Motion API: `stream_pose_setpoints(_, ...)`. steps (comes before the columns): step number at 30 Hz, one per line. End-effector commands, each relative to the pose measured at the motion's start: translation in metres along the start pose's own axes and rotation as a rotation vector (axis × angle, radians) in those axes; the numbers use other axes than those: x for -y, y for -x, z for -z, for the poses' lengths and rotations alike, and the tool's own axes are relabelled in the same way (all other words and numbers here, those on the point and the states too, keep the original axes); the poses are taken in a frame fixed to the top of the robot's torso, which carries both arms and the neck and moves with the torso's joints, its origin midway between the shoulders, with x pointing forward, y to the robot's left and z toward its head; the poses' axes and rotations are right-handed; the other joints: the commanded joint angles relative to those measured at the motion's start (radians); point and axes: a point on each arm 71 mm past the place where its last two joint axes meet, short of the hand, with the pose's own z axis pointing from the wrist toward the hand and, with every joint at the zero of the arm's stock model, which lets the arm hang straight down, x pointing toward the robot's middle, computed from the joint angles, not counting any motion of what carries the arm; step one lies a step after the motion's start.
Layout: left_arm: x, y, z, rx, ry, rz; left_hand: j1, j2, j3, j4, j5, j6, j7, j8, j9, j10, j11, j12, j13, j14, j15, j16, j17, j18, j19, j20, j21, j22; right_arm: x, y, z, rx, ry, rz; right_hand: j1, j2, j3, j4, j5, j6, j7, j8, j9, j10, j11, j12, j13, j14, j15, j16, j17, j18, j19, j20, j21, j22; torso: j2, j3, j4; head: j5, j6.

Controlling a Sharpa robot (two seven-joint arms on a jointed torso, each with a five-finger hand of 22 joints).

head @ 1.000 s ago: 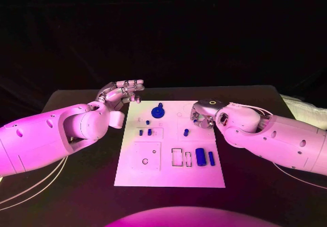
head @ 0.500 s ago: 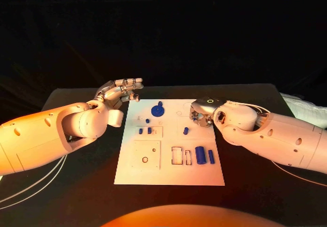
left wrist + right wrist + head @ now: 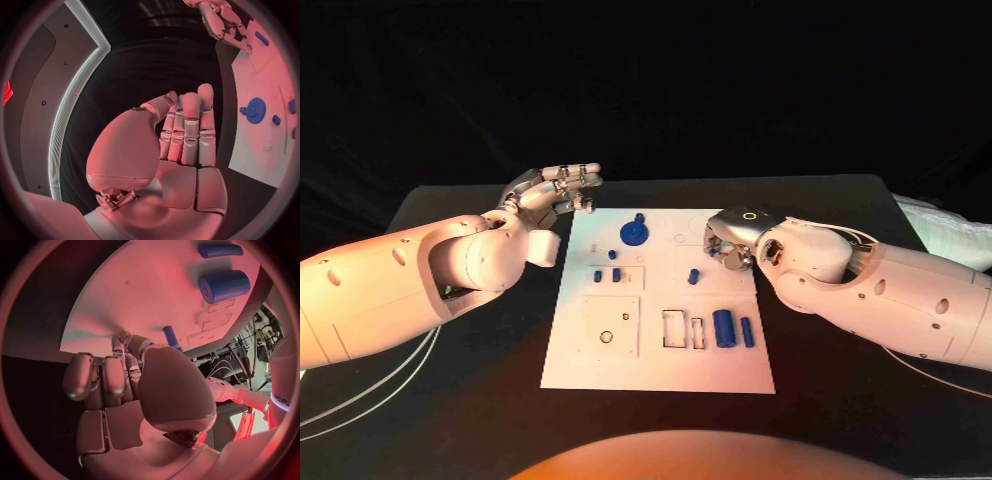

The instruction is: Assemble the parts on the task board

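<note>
The white task board (image 3: 661,370) lies mid-table. On it are a blue gear (image 3: 635,236), several small blue pegs (image 3: 606,277), one standing peg (image 3: 692,275), a thick blue cylinder (image 3: 724,328) and a thin rod (image 3: 747,332). My right hand (image 3: 728,243) hovers over the board's right edge, fingers curled, thumb and finger pinching a small blue peg (image 3: 170,337). My left hand (image 3: 560,192) is raised beside the board's far left corner, fingers straight and holding nothing. The left wrist view shows the gear (image 3: 255,109) and the right hand (image 3: 222,20).
Two rectangular slots (image 3: 685,331) and two small dark rings (image 3: 607,340) mark the board's near half. Black table (image 3: 473,380) surrounds the board. Cables (image 3: 387,385) trail under my left arm.
</note>
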Motion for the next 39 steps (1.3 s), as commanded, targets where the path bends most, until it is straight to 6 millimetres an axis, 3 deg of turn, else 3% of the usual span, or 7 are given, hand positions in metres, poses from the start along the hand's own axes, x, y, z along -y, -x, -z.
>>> stream_pose_setpoints(1,0.001,-0.002,0.0,-0.011,-0.004,0.009,0.006,0.006,-0.004,-0.003,0.003,-0.007,0.0,0.006,-0.001,-0.007,0.0,0.003,0.001,-0.002,-0.003,0.004,-0.001,0.011,0.01,0.0,-0.004,-0.001,-0.001,0.011,0.003,0.07,-0.003,-0.022,0.0,0.014,0.005,-0.001,0.001,0.008,0.002,-0.002,0.0,0.033,-0.027,0.005,0.001,0.035,-0.006,-0.004,-0.001,0.011,0.008,0.001,0.008,0.003,-0.001,-0.001,-0.0002,-0.002,0.001)
stream_pose_setpoints(17,0.0,-0.004,0.0,-0.016,-0.003,0.01,0.007,0.007,-0.006,-0.004,0.003,-0.009,0.002,0.005,-0.002,-0.011,0.001,0.005,0.001,-0.003,-0.002,0.004,-0.002,0.011,0.011,0.0,-0.005,-0.002,-0.017,0.033,0.015,0.136,0.047,-0.092,-0.01,0.01,0.011,-0.005,-0.001,0.009,0.005,-0.003,0.001,0.036,-0.024,0.001,-0.001,0.035,-0.005,-0.003,-0.001,0.01,0.01,0.002,0.011,0.008,0.0,-0.001,0.0008,-0.004,0.004)
stream_pose_setpoints(25,0.0,-0.007,0.0,-0.025,-0.002,0.013,0.007,0.007,-0.006,-0.004,0.003,-0.009,0.002,0.005,-0.002,-0.011,0.001,0.005,0.001,-0.003,-0.002,0.004,-0.002,0.011,0.011,0.0,-0.005,-0.002,-0.062,0.032,0.016,0.106,0.162,-0.15,-0.012,0.009,0.013,-0.005,-0.001,0.009,0.007,-0.004,0.001,0.037,-0.023,0.0,-0.002,0.035,-0.005,-0.004,-0.002,0.01,0.01,0.003,0.011,0.007,0.001,-0.0033,0.0024,0.018,-0.001)
stream_pose_setpoints(28,-0.001,-0.01,0.0,-0.031,0.0,0.015,0.007,0.007,-0.006,-0.004,0.003,-0.009,0.002,0.005,-0.002,-0.011,0.001,0.005,0.001,-0.003,-0.002,0.004,-0.002,0.011,0.011,0.0,-0.005,-0.002,-0.084,0.025,0.016,0.08,0.216,-0.167,-0.013,0.009,0.013,-0.005,-0.001,0.009,0.008,-0.004,0.001,0.037,-0.022,-0.001,-0.002,0.035,-0.004,-0.004,-0.003,0.01,0.01,0.003,0.011,0.007,0.001,-0.0023,0.0018,0.037,-0.01)
stream_pose_setpoints(33,-0.001,-0.013,0.0,-0.039,0.002,0.017,0.008,0.008,-0.007,-0.005,0.003,-0.011,0.002,0.005,-0.002,-0.013,0.002,0.005,0.001,-0.003,-0.002,0.004,-0.003,0.011,0.011,0.0,-0.006,-0.003,-0.109,0.011,0.015,0.041,0.272,-0.187,-0.015,0.009,0.014,-0.005,-0.001,0.009,0.009,-0.005,0.001,0.037,-0.021,-0.002,-0.003,0.035,-0.004,-0.005,-0.003,0.011,0.01,0.004,0.011,0.006,0.0,-0.003,-0.0002,0.057,-0.018)
stream_pose_setpoints(35,-0.001,-0.014,0.0,-0.042,0.003,0.018,0.008,0.008,-0.007,-0.005,0.003,-0.011,0.002,0.005,-0.002,-0.013,0.002,0.005,0.001,-0.003,-0.002,0.004,-0.003,0.011,0.011,0.0,-0.006,-0.003,-0.118,0.005,0.014,0.024,0.289,-0.195,-0.016,0.009,0.014,-0.005,-0.001,0.009,0.009,-0.005,0.001,0.037,-0.021,-0.002,-0.003,0.035,-0.004,-0.005,-0.003,0.011,0.01,0.004,0.011,0.006,0.0,-0.004,0.0008,0.059,-0.021)
stream_pose_setpoints(39,-0.002,-0.016,0.0,-0.048,0.004,0.019,0.008,0.008,-0.008,-0.006,0.003,-0.013,0.003,0.005,-0.002,-0.015,0.002,0.006,0.001,-0.003,-0.001,0.005,-0.004,0.011,0.011,0.001,-0.007,-0.003,-0.131,-0.008,0.012,-0.006,0.315,-0.21,-0.017,0.009,0.014,-0.006,0.0,0.008,0.01,-0.005,0.001,0.037,-0.021,-0.003,-0.003,0.035,-0.004,-0.005,-0.003,0.011,0.009,0.004,0.01,0.005,0.001,-0.0019,0.0012,0.065,-0.025)
